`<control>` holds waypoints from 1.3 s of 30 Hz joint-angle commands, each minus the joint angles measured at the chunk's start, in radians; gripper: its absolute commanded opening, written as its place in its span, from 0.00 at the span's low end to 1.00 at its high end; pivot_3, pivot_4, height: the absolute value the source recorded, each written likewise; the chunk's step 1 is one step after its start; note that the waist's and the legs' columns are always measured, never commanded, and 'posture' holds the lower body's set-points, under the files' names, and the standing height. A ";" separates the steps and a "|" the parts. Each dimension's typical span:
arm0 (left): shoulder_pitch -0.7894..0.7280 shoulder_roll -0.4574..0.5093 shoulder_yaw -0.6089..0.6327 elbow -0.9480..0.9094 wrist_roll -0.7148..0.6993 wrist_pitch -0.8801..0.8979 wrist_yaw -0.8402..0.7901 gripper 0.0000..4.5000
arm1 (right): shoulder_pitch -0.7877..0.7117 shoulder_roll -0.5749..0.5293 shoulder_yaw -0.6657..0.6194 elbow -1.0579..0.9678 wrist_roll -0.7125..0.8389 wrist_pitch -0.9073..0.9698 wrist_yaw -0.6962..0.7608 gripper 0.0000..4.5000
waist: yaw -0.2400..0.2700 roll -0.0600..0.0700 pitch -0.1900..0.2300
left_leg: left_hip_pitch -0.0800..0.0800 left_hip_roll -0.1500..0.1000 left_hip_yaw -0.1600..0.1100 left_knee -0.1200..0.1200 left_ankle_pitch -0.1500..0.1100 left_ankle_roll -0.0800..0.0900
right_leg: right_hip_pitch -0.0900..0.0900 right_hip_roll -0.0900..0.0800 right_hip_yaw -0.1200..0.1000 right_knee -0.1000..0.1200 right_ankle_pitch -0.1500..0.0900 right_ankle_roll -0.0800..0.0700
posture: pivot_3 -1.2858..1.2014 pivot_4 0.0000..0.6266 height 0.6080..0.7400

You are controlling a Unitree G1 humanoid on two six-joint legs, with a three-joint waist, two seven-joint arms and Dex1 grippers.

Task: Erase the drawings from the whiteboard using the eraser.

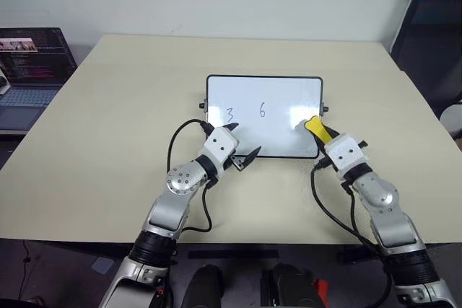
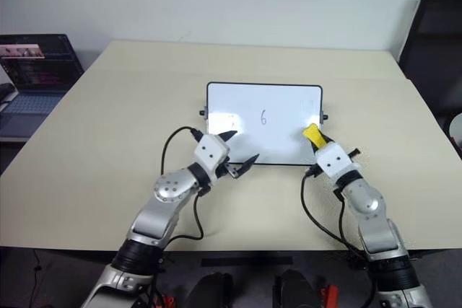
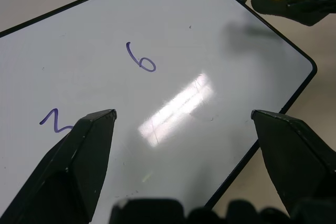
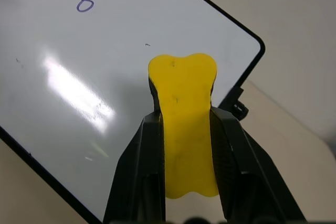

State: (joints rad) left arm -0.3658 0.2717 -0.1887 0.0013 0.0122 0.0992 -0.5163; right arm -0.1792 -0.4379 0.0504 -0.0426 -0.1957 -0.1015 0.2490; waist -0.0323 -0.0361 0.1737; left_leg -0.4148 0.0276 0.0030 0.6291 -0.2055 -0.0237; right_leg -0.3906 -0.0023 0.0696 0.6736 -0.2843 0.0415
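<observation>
The whiteboard (image 1: 271, 91) lies flat in the middle of the tan table (image 1: 108, 142). Two drawings show on it: a "3" (image 1: 229, 115) at the left and a "6" (image 1: 262, 110) in the middle; its right part is bare. My right gripper (image 1: 323, 135) is shut on the yellow eraser (image 1: 315, 125), which is over the board's right front area. In the right wrist view the eraser (image 4: 184, 98) sticks out past the two black fingers. At the board's front left corner my left gripper (image 1: 245, 141) stands open, holding nothing, one fingertip by the "3" (image 3: 55, 121).
An open laptop (image 1: 29, 70) sits off the table's far left. A black chair (image 1: 433, 34) stands at the far right. Black cables loop from both wrists over the table's front part.
</observation>
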 commanded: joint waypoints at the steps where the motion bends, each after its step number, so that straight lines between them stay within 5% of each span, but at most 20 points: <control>1: -0.023 -0.001 0.006 -0.029 -0.011 -0.013 -0.007 1.00 | -0.002 -0.003 -0.014 0.001 -0.010 -0.065 -0.021 0.19 | 0.000 0.000 0.000 | 0.000 0.000 0.000 0.000 0.000 0.000 | 0.000 0.000 0.000 0.000 0.000 0.000 | 0.52 0.24 1.00; 15: -0.009 0.003 0.017 -0.046 -0.009 -0.001 0.000 1.00 | -0.084 0.022 0.009 0.032 0.001 -0.070 0.008 0.19 | 0.000 0.000 0.000 | 0.000 0.000 -0.001 0.000 0.000 0.000 | 0.000 0.000 0.000 0.000 0.001 -0.002 | 0.52 0.24 1.00; 39: 0.035 -0.027 0.070 -0.088 -0.038 0.047 0.079 1.00 | -0.567 0.142 0.160 0.296 0.024 0.169 0.253 0.19 | 0.000 0.000 0.000 | 0.000 0.000 -0.002 0.000 0.000 0.000 | 0.000 0.000 -0.001 0.002 0.003 -0.005 | 0.52 0.24 1.00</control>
State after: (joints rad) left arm -0.3281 0.2630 -0.1349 -0.0373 -0.0024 0.1441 -0.4570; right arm -0.7060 -0.2959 0.2121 0.2538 -0.1751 0.0618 0.4851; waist -0.0320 -0.0358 0.1738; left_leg -0.4149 0.0278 0.0010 0.6291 -0.2055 -0.0238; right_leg -0.3910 -0.0027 0.0690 0.6755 -0.2815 0.0367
